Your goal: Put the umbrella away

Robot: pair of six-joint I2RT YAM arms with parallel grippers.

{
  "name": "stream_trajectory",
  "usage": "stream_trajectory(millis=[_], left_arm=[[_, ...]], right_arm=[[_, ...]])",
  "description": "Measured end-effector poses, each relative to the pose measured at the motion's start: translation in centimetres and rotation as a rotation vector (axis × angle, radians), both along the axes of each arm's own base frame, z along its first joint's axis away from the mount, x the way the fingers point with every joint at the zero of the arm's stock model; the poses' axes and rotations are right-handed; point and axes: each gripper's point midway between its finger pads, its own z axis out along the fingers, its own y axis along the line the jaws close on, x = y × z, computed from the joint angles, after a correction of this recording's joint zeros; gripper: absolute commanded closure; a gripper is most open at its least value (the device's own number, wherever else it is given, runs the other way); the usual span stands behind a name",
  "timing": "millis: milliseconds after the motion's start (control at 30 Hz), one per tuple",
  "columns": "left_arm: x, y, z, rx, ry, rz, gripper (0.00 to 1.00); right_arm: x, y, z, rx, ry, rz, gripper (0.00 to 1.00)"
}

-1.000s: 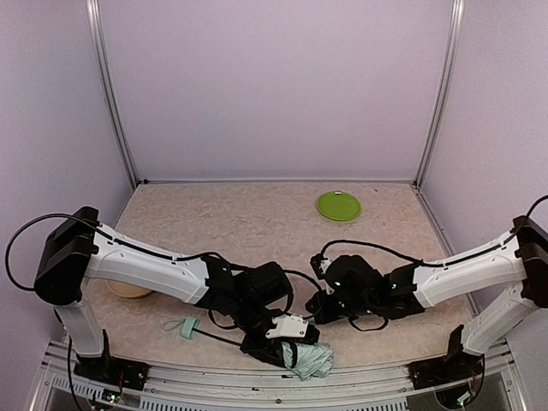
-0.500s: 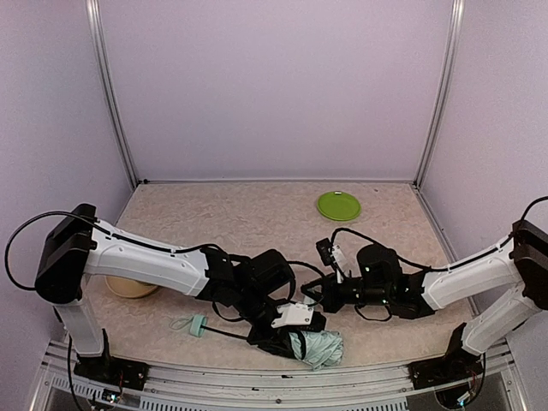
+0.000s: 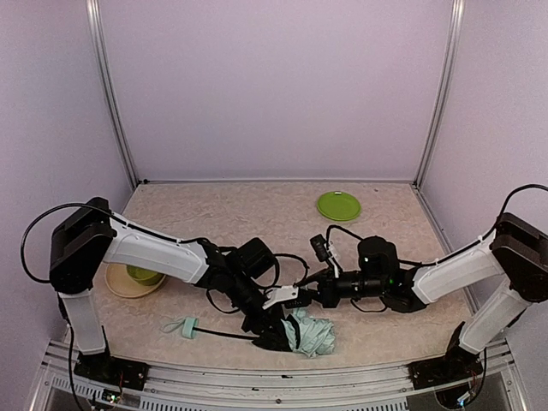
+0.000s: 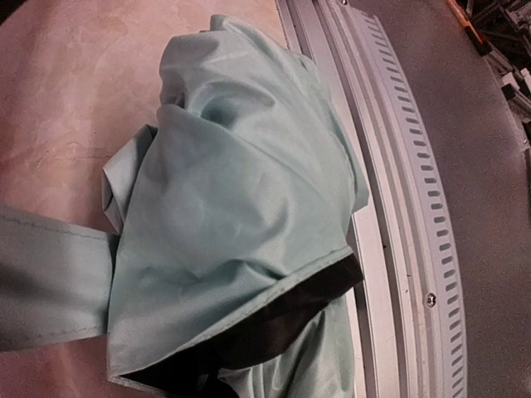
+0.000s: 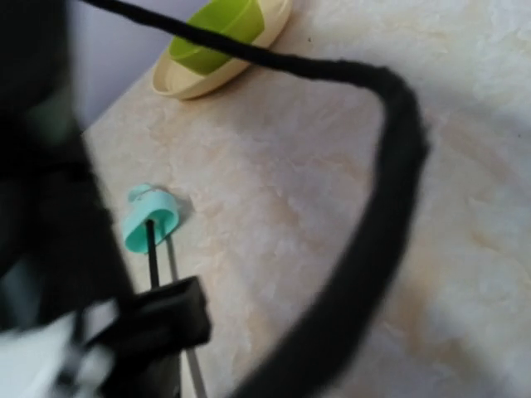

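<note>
The umbrella [image 3: 312, 334] lies crumpled near the table's front edge, pale mint fabric with black lining. Its thin black shaft [image 3: 224, 333] runs left to the small mint handle [image 3: 187, 326]. My left gripper [image 3: 273, 336] presses down on the bundle's black left end and is shut on the umbrella. In the left wrist view the umbrella fabric [image 4: 241, 215] hides the jaws, and a flat mint band [image 4: 50, 290] leaves the left edge. My right gripper [image 3: 303, 301] is shut on the umbrella's mint strap, behind the bundle. The right wrist view shows the handle [image 5: 151, 217] and shaft [image 5: 153, 253], but not its fingers.
A green plate [image 3: 339, 205] lies at the back right. A green bowl on a cream plate [image 3: 128, 285] sits at the left by the left arm's base. The ribbed metal rail [image 4: 415, 207] runs along the front edge beside the fabric. A black cable [image 5: 390, 166] loops across the right wrist view.
The left gripper has drawn the umbrella bundle back from the front rail, and its arm has swung off the bowl. The right gripper has risen a little behind the bundle.
</note>
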Motion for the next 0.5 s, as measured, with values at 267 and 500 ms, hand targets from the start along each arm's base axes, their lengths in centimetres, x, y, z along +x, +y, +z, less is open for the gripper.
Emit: stream_trajectory(millis=[267, 500], left_arm=[[0.3, 0.3, 0.4, -0.053, 0.232, 0.05, 1.0], [1.1, 0.6, 0.5, -0.086, 0.349, 0.081, 1.0]], right_arm=[[-1.2, -0.2, 0.6, 0.069, 0.005, 0.049, 1.0], [-1.8, -0.7, 0.3, 0.054, -0.009, 0.025, 1.0]])
